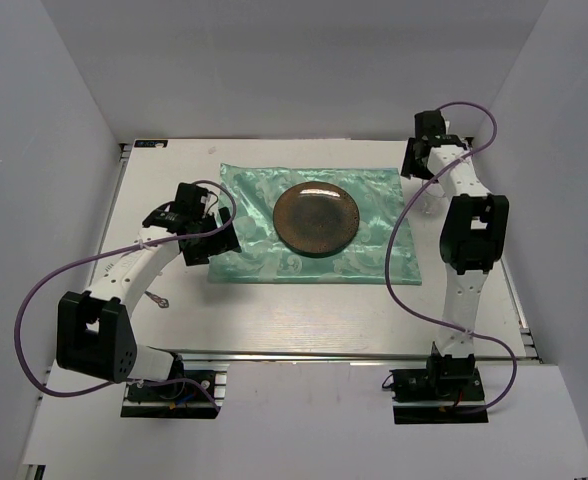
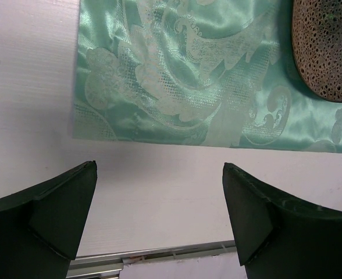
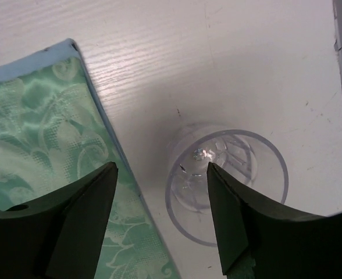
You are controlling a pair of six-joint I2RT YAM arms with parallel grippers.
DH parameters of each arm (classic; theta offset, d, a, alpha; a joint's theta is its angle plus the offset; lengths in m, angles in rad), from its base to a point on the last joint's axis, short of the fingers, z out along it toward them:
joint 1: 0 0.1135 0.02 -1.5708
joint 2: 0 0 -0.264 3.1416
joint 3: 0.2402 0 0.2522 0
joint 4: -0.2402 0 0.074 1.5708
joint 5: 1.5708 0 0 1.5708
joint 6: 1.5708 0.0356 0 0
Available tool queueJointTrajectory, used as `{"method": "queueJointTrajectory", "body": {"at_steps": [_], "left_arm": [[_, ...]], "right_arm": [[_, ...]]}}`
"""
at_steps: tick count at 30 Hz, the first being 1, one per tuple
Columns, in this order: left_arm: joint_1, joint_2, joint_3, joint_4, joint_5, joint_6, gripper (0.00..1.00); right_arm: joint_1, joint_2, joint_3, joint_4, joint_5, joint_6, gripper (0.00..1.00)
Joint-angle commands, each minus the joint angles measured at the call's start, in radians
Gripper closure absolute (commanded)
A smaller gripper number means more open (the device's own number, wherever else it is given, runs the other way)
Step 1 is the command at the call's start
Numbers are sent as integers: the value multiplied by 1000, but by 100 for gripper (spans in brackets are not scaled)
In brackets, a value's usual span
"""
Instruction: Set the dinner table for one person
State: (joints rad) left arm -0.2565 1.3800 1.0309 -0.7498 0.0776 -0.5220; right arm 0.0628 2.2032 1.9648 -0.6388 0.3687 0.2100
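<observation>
The left arm is bent low at the left of the dinner table, the left gripper held spread wide by the near left corner of a mint-green cloth. The right arm is stretched to the far right, the right gripper closing above a clear cup just beside the cloth. A brown plate is seen mid-cloth, and the table is enclosed by white walls.

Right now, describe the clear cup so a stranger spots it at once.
Find the mint-green cloth on the white table and follow it to its blue-edged corner. Just off that edge on bare table stands the cup: transparent, round-rimmed, unlike the dark brown plate.
</observation>
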Motion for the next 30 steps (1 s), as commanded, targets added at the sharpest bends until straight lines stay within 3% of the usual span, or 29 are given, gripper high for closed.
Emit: {"method": "queueJointTrajectory", "body": {"at_steps": [1, 5, 7, 8, 9, 12, 17, 21, 25, 30], "left_arm": [[2, -30, 0, 20, 30, 20, 2], [2, -32, -2, 23, 42, 23, 2], [2, -32, -3, 26, 48, 24, 2], [2, -33, -3, 24, 48, 25, 2], [2, -33, -5, 26, 50, 25, 2], [2, -32, -6, 29, 53, 28, 2], [2, -35, -9, 30, 64, 28, 2], [2, -52, -15, 35, 45, 22, 2], [2, -59, -22, 41, 45, 22, 2], [2, -59, -23, 44, 53, 25, 2]], "right_arm": [[-4, -20, -16, -3, 35, 35, 29], [-6, -53, -86, 30, 35, 52, 31], [-9, -42, -96, 25, 16, 60, 42], [-12, -31, -101, 25, 10, 60, 50], [-12, -27, -113, 25, 7, 63, 76], [-11, -31, -116, 15, 24, 74, 100], [34, -86, -51, -4, 58, 20, 100], [72, -82, 48, -47, -74, -49, 100], [114, -7, 192, -140, -123, -73, 100], [166, 55, 215, -128, -137, -75, 100]]}}
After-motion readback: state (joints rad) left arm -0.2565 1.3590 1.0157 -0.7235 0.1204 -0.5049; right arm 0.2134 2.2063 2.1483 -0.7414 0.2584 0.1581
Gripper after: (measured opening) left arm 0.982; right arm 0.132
